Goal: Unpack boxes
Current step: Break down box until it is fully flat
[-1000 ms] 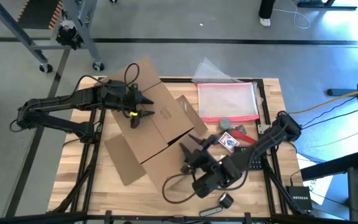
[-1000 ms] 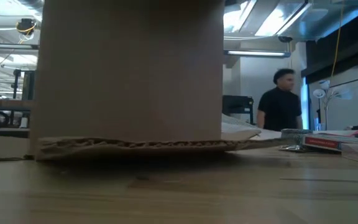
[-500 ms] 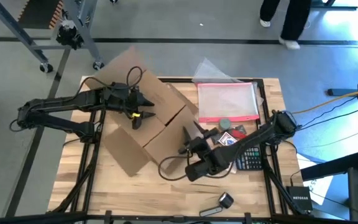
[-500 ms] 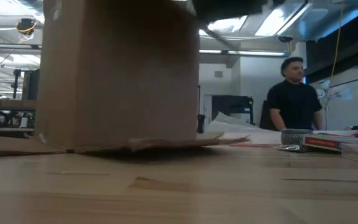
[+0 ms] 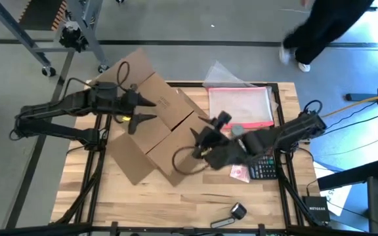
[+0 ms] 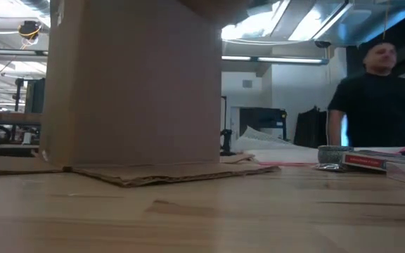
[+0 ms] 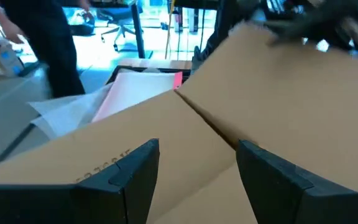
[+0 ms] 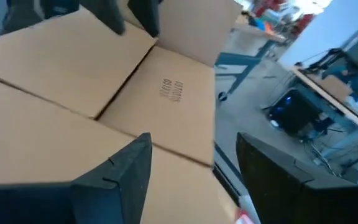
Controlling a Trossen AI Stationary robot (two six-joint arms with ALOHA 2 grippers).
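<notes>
Two grippers flank the cardboard box (image 5: 159, 128) mid-table, left gripper (image 5: 144, 109) fingers spread and empty over its far flaps, right gripper (image 5: 205, 134) part-open, empty, at its near side, moving above it.

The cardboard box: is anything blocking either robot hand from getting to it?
Nothing visible is. The left hand is open over the cardboard box at its left side, and the right hand is open at its right edge, with no other object between.
</notes>
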